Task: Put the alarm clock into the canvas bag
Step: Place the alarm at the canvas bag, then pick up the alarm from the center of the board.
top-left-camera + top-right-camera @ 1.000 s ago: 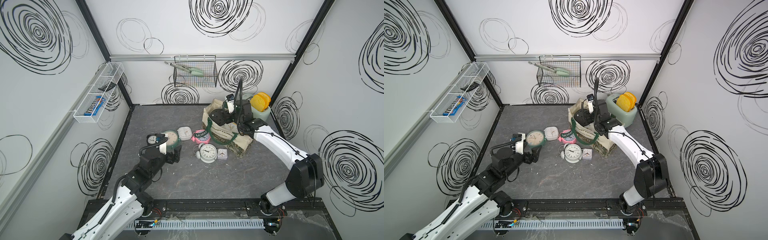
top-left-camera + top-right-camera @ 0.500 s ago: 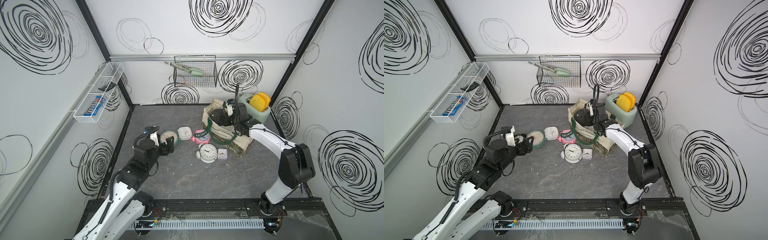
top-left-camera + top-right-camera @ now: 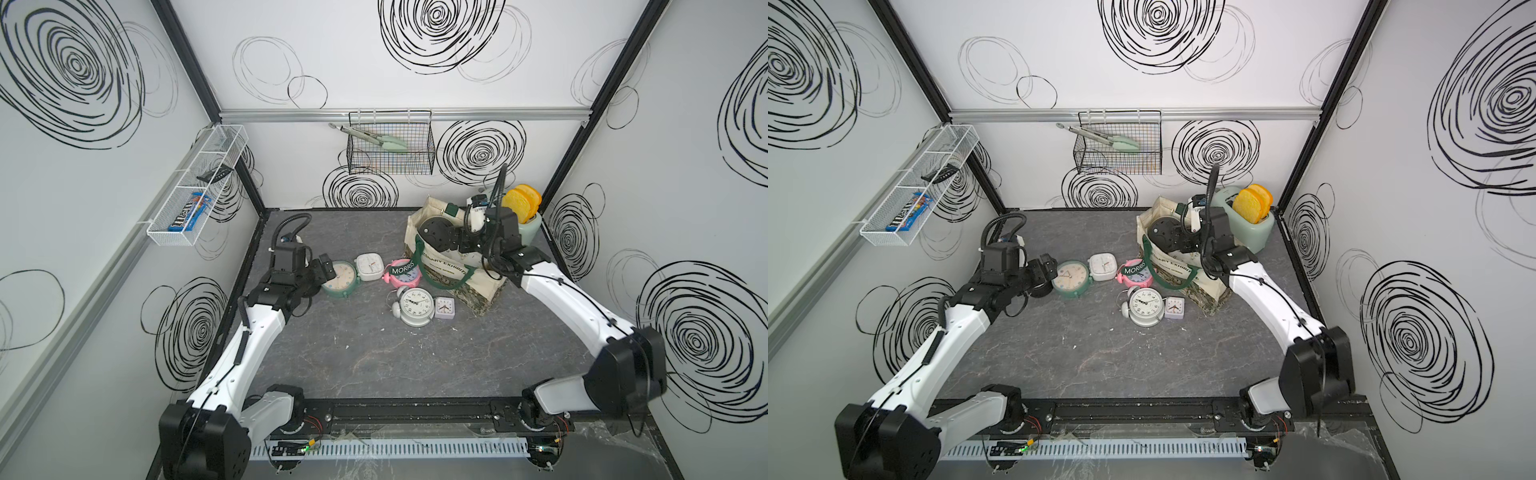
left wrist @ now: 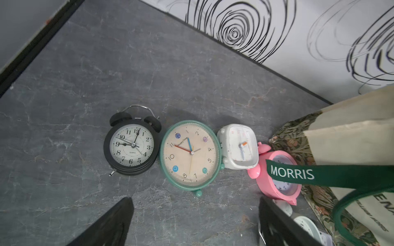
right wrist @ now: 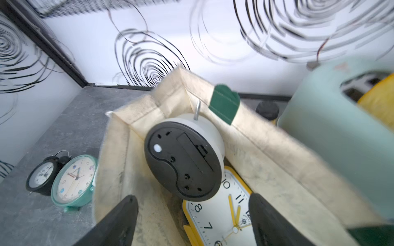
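The cream canvas bag (image 3: 455, 272) with dark green "MORRIS" handles stands at the back right in both top views. My right gripper (image 5: 191, 198) hangs open over its mouth. Just beyond the fingertips, and free of them, a white alarm clock (image 5: 183, 157) lies tilted inside the bag with its black back up. It rests over a yellow-framed clock (image 5: 223, 215). My left gripper (image 4: 195, 200) is open and empty, well above the floor before a mint green clock (image 4: 190, 154). A black twin-bell clock (image 4: 132, 147) lies beside that one.
A white square clock (image 3: 370, 266), a pink clock (image 3: 399, 274) under the bag's handle, a white twin-bell clock (image 3: 415, 305) and a small lilac clock (image 3: 444, 307) lie on the grey floor. A mint toaster (image 3: 530, 228) with yellow toast stands behind the bag.
My right gripper has opened over the bag and let the white clock go into it. The left arm has reached forward and a little to the left.
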Robot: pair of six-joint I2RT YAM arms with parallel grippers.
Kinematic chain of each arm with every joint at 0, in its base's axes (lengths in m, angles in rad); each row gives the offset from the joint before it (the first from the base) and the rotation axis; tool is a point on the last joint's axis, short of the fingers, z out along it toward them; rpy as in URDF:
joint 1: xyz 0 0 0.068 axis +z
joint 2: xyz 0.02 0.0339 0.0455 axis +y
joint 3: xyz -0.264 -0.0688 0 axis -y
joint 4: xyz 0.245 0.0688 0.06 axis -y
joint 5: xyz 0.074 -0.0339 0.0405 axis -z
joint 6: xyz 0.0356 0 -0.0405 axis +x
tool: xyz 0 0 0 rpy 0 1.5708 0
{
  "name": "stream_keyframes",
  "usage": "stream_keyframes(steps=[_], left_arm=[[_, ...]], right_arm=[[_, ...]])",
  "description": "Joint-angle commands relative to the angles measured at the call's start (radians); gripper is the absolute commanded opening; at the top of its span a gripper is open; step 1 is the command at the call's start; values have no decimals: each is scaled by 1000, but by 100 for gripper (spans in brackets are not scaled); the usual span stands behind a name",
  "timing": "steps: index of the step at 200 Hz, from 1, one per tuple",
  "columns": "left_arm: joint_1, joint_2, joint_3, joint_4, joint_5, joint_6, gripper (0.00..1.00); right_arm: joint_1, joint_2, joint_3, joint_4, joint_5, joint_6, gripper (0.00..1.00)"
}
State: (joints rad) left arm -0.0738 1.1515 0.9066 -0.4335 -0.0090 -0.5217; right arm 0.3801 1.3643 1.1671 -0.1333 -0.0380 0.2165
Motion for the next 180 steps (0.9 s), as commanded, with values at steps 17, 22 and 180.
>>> stream_keyframes(steps=[17, 22, 180], left_arm=[[55, 144, 64, -47, -63, -40, 96], [65, 163, 67, -42, -65, -31, 96], [132, 524, 214, 4, -120, 177, 96]], right_arm=[[0, -95, -12, 66, -131, 27, 97], [1, -107, -11, 62, -124, 51, 97], [53, -291, -193, 81, -446, 294, 98]])
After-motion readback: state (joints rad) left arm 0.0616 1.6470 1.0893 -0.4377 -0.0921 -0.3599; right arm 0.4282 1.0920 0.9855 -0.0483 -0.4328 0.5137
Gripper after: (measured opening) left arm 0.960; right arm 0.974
